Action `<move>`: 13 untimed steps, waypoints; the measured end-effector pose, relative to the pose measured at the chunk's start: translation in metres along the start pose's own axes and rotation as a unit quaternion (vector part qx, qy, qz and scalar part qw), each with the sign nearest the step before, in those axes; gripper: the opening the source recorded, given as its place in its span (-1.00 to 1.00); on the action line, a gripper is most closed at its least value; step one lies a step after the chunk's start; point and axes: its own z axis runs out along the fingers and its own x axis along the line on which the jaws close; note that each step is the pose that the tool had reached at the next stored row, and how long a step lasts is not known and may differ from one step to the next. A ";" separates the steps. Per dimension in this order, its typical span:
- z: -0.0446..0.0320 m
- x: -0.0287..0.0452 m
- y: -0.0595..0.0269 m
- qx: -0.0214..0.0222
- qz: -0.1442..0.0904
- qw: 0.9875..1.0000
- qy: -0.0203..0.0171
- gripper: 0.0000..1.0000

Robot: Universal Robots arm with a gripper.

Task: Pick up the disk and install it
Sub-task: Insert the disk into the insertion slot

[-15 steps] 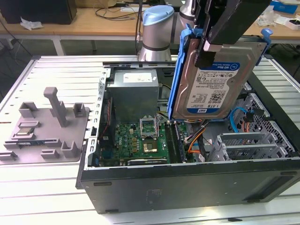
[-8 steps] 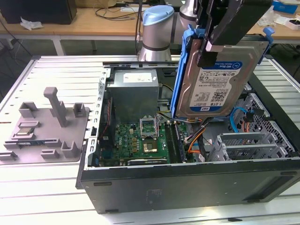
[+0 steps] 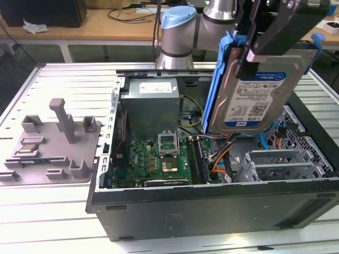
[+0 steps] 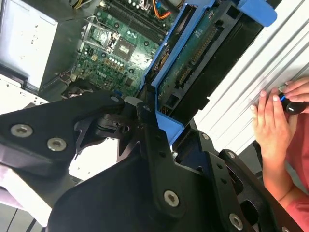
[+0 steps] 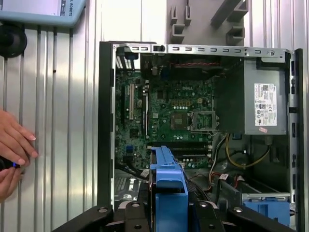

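The disk (image 3: 259, 92), a silver hard drive with a white and blue label and blue side rails, hangs tilted on edge above the open computer case (image 3: 212, 207), over its right half in the exterior view. My gripper (image 3: 248, 59) is shut on the disk's upper end, black fingers on either side. In the second wrist view the disk (image 4: 193, 63) shows its circuit-board underside, and the gripper (image 4: 166, 128) clamps its blue rail. The first wrist view looks straight down past the gripper (image 5: 168, 209) and the disk's blue rail (image 5: 166, 181) into the case.
Inside the case lie a green motherboard (image 3: 164, 156), a grey power-supply box (image 3: 151, 100) and a metal drive cage (image 3: 280, 161) with orange cables beside it. A grey fixture plate (image 3: 53, 143) sits left of the case. A person's hands (image 4: 270, 116) rest on the ribbed table nearby.
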 end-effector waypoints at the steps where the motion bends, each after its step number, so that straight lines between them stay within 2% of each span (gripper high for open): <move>1: -0.0001 0.0017 -0.0039 0.000 0.000 1.000 -0.001 -0.26; 7: -0.0008 0.0079 -0.0206 0.000 0.000 1.000 -0.006 -0.26; 11: -0.0012 0.0135 -0.0377 0.000 -0.001 1.000 -0.011 -0.26; 13: -0.0012 0.0145 -0.0413 0.000 -0.001 1.000 -0.012 -0.26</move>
